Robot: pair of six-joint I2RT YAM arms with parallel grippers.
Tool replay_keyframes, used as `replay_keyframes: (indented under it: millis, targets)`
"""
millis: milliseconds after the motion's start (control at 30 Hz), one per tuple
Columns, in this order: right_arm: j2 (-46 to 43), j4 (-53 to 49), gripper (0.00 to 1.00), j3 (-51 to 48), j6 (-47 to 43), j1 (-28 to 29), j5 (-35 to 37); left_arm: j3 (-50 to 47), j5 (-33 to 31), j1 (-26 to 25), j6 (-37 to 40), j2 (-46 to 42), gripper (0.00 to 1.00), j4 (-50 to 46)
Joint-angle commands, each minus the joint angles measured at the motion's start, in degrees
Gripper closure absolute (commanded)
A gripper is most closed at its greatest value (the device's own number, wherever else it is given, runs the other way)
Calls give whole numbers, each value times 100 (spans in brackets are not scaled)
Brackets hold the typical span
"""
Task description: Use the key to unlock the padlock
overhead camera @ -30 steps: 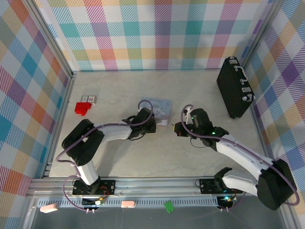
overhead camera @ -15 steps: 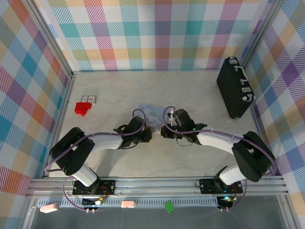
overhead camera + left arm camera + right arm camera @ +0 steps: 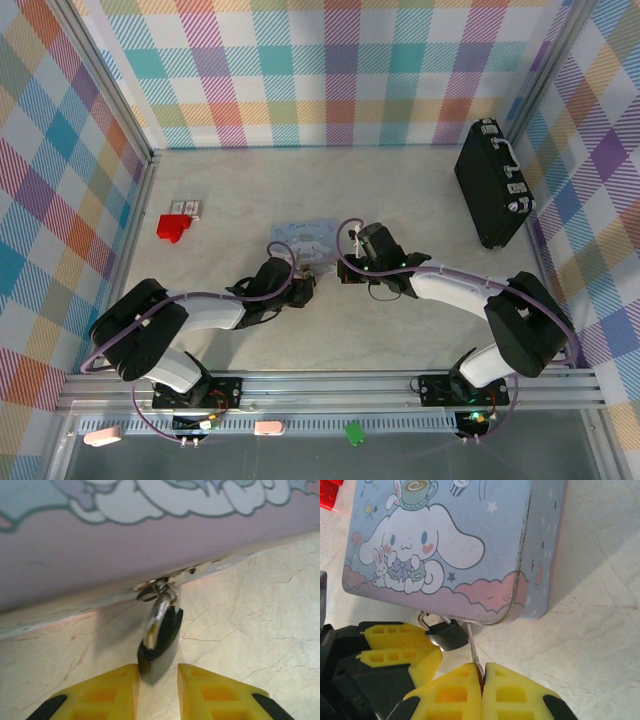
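Where the padlock [image 3: 165, 632] hangs, the tin [image 3: 470, 530] bears cartoons.

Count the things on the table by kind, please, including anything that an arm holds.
light blue tin: 1
padlock: 1
key: 1
red block: 1
small white thing: 1
black case: 1
Total: 6

The small black padlock [image 3: 169, 627] is looking dull, its silvery metal shackle [image 3: 152, 622] gleaming. The light blue cartoon-printed metal tin [image 3: 470, 540] is showing glossy paint, scuffed along its edge. The thin metal key [image 3: 472, 645] is glinting. The pale marble-patterned desk [image 3: 250, 630] is looking smooth, faintly shiny. The right claw [image 3: 482, 669] is showing matt yellow plastic.
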Motion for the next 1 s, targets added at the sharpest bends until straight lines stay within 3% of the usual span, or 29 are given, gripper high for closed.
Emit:
replay_keyframes:
  millis: [0,333,667,867,967]
  targets:
    - [43,-9,100,164,-231,-31,142,-52,145,7,108,180,73,587]
    - [38,114,100,99,-202,-31,60,-367,-327,50,-39,503,68,1596]
    - [-79,211,100,-65,-120,-31,69,-407,-255,69,-343,1258,67,2729]
    - [-64,211,100,-93,-122,-75,94,-463,-378,65,-441,1350,79,2816]
    - [62,302,100,-101,43,-367,-259,-465,-365,68,-395,1227,86,2569]
